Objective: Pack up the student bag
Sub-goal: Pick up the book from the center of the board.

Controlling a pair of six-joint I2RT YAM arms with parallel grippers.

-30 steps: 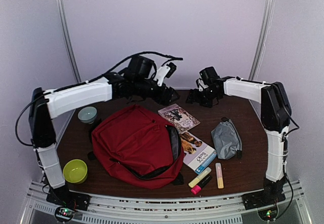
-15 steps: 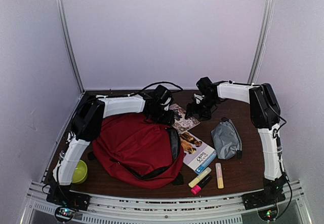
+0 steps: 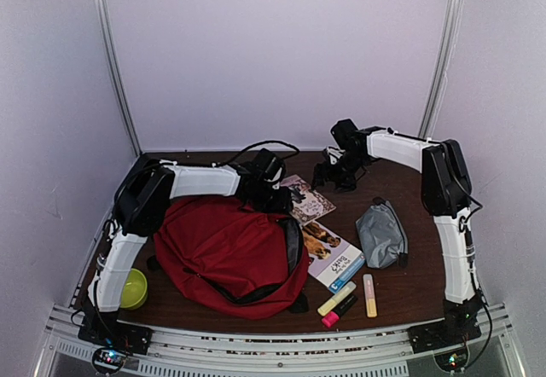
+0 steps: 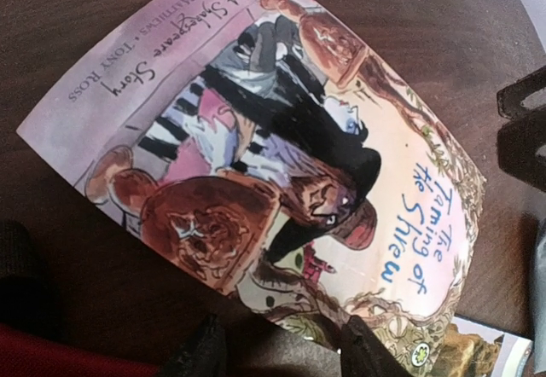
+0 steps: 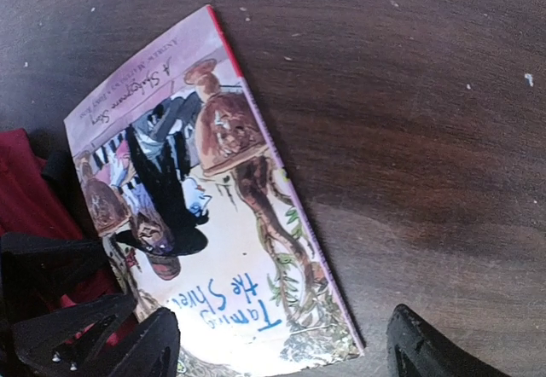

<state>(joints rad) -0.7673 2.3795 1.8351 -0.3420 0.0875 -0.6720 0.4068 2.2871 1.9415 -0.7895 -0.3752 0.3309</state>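
The left claw (image 4: 286, 351) sits low at the bag-side edge of the book (image 4: 281, 164), fingers half apart, and I can't tell whether they pinch anything. The right claw (image 5: 281, 347) hangs over the book's far corner, spread wide and holding nothing. I'd guess both are there because a thin book lying flat on the table (image 5: 409, 95) gives one claw no edge to get under. The bag (image 3: 226, 245) lies flat just left of the book, its grey-lined mouth turned toward the second book (image 3: 333, 253), the pouch (image 3: 381, 234) and the pens (image 3: 341, 300), so each item has only a short way to go.
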